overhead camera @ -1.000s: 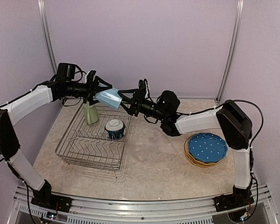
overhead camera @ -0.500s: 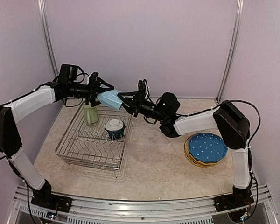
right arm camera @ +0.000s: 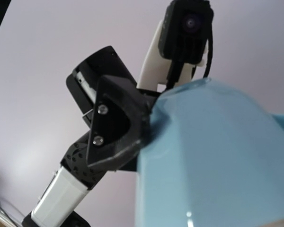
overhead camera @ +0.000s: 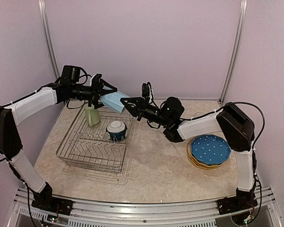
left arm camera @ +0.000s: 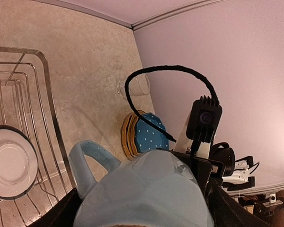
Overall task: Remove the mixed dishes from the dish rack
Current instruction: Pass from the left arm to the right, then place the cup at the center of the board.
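My left gripper [overhead camera: 102, 96] clamps the blue mug [overhead camera: 112, 101], its axis pointing into my right gripper [overhead camera: 129, 103], which now grips the mug too.

The light blue mug [overhead camera: 114, 100], in mid-air left of centre, has shifted slightly right. The left gripper [overhead camera: 103, 94] holding it has moved right with it. The right gripper [overhead camera: 127, 102], at the mug's other end, has edged right and lower.
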